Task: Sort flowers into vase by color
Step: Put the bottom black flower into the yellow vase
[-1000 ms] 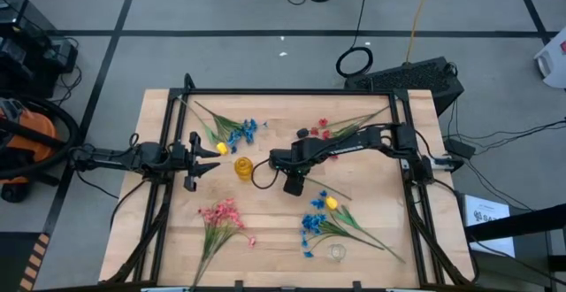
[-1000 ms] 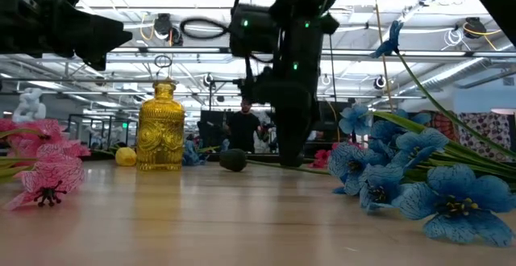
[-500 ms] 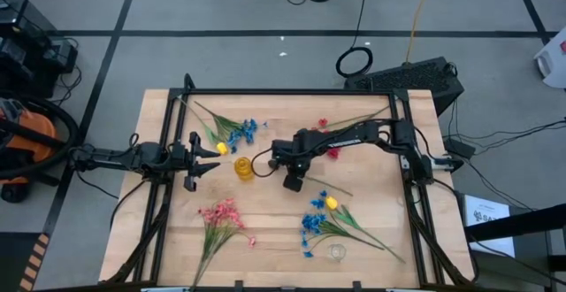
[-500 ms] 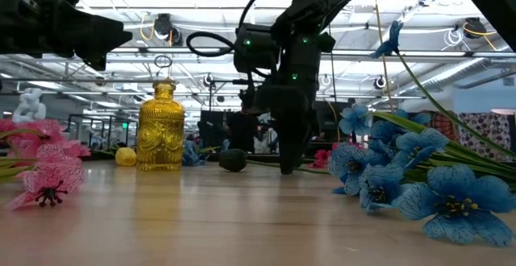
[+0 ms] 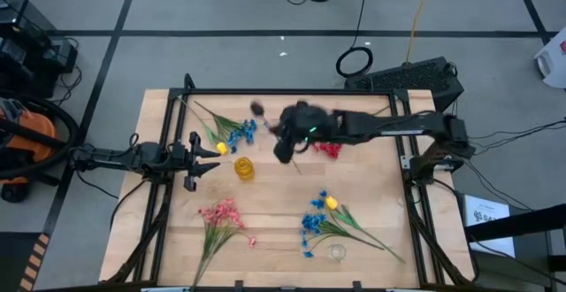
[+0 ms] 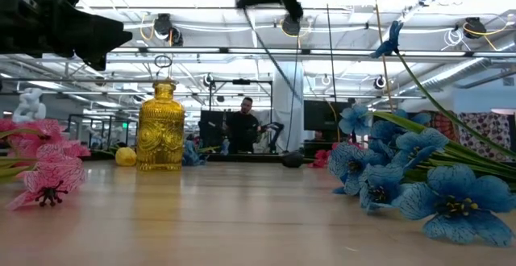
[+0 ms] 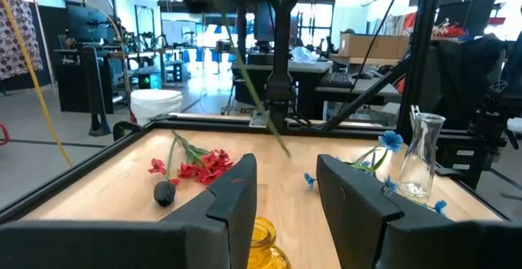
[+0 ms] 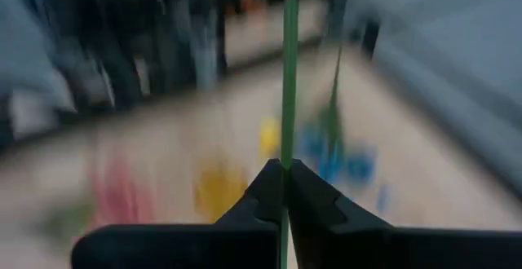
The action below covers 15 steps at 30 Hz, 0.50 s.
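My right gripper [image 5: 279, 143] is raised high over the table's middle and is shut on a flower with a thin green stem [image 8: 288, 81] and a dark bud [image 5: 257, 109]. The yellow vase [image 5: 243, 168] stands on the table, just in front of my left gripper [image 5: 210, 149]. That gripper waits open and level at the table's left. A clear glass vase [image 5: 336, 252] stands near the front edge. Blue and yellow sprays [image 5: 232, 133], red blossoms [image 5: 327, 149], a pink spray [image 5: 219, 217] and another blue and yellow spray [image 5: 323, 217] lie flat on the wood. My right gripper pinches the flower's green stem [image 8: 286, 156] between its two fingertips, some way below the dark bud. The fingers reach in from the table's right, slanting slightly down. The flower is lifted clear, its bud toward the far left and its stem end [image 5: 299, 170] trailing below.
Another dark bud [image 7: 165, 191] lies on the table beside the red blossoms [image 7: 204, 167]. A black frame [image 5: 292, 91] rims the table. Bare wood lies between the yellow vase and the front sprays.
My right gripper has shut on the dark-bud flower's stem down on the table. It has then risen fast and moved toward the far edge, tipping from pointing down to nearly level. The flower has been lifted clear of the table.
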{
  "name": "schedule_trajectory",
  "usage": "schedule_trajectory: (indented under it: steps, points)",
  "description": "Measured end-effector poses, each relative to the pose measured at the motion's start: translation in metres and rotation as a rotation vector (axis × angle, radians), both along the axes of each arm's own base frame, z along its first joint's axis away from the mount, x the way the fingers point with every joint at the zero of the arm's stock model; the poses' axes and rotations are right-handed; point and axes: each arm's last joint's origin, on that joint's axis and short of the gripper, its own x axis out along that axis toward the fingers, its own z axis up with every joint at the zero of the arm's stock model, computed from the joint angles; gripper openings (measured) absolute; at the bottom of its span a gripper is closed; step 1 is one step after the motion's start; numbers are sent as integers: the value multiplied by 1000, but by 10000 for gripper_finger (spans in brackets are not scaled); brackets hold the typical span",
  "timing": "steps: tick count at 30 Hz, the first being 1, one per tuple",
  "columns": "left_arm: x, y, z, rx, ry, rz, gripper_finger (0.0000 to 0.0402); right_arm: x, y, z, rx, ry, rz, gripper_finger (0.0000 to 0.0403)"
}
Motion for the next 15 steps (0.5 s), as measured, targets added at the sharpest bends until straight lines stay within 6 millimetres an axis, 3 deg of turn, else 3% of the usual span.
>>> schedule_trajectory:
  steps: [4, 7, 10, 15]
  points:
    - [0, 0, 0, 0, 0, 0, 136, 2, -5, 32, -73, -283, 2, 1]
    - [0, 0, 0, 0, 0, 0, 136, 14, -5, 38, -96, -457, 71, 1]
    - [0, 0, 0, 0, 0, 0, 136, 30, -4, 28, -99, -536, 124, 0]
    - [0, 0, 0, 0, 0, 0, 136, 53, -3, -1, -95, -526, 143, 0]
